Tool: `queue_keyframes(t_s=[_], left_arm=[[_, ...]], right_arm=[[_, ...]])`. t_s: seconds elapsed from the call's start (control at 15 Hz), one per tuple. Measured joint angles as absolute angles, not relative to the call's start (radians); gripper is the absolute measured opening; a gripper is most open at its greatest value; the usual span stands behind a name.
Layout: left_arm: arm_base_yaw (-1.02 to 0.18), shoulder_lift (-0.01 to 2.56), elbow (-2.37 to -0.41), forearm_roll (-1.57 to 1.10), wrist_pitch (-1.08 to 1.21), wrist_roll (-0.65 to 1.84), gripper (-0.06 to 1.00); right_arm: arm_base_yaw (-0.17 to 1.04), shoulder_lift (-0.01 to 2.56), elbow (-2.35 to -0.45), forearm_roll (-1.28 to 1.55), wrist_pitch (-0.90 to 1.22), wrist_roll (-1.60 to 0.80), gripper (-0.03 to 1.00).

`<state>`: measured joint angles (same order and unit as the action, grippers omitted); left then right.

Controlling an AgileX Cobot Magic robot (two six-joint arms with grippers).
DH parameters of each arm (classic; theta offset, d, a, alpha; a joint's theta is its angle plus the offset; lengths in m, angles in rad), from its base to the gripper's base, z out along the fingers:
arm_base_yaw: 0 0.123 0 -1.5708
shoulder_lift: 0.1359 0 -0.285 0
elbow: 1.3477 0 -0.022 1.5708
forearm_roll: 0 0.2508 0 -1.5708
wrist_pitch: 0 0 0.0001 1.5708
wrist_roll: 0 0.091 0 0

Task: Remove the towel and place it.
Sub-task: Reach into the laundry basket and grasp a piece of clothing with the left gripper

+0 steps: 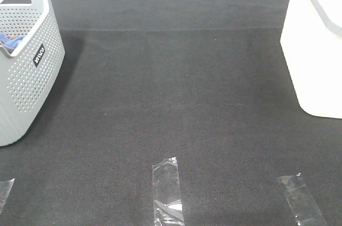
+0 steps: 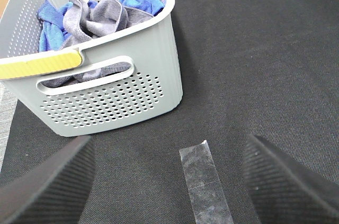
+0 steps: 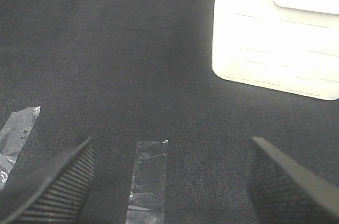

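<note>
The left claw (image 2: 168,150) is released, its two dark ribbed fingers (image 2: 53,181) spread wide with nothing between them, hanging above the black-covered table (image 1: 176,87) just in front of the grey basket (image 2: 116,102). The right claw (image 3: 170,144) is likewise spread wide and empty, facing the white basket (image 3: 275,49).

The towel (image 2: 103,15) lies crumpled inside the grey basket, tangled with a bright blue cloth (image 2: 140,1); part of it shows through the handle slot. A yellow strip (image 2: 42,65) runs along the near rim.

The grey basket stands at the table's left edge, the white basket at the right edge. A small black label (image 1: 39,55) on the grey basket's perforated wall carries white letters set sideways, perhaps "XIWCO", though I cannot read them surely. Three strips of clear tape (image 1: 166,188) lie along the table's near edge.
</note>
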<state>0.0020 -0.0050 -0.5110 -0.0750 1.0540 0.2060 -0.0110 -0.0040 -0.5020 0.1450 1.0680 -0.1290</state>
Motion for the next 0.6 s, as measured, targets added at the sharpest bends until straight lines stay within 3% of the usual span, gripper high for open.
queue_keyframes(t_s=[0.6], left_arm=[[0.002, -0.005, -0.511, -0.075, 1.053, 0.202, 0.74]], right_arm=[[-0.011, -0.004, -0.502, 0.145, 1.068, -0.129, 0.74]])
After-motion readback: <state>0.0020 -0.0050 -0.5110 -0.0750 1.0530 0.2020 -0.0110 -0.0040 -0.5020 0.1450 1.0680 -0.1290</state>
